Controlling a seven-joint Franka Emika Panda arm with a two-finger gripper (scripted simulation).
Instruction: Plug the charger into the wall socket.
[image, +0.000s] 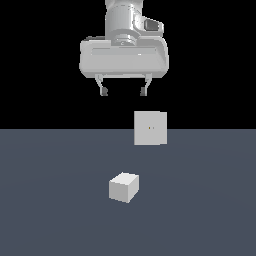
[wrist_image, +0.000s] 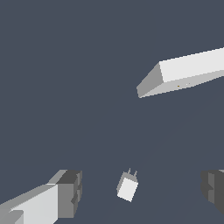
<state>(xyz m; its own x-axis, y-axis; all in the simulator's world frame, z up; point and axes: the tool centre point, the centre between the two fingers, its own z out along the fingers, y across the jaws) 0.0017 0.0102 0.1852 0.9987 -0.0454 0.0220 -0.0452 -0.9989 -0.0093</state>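
Charger (image: 124, 187), a small plain off-white cube with two thin prongs, sits on the flat grey floor (image: 50, 210), apart from the upright square wall socket (image: 150, 128) with two tiny holes. Gripper (image: 123, 92) hangs high above, spread wide, holding nothing.

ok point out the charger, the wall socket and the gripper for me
charger (image: 124, 187), exterior view, on the middle of the cube
wall socket (image: 150, 128), exterior view, centre of the upright plate by its two holes
gripper (image: 123, 91), exterior view, midway between the open jaws
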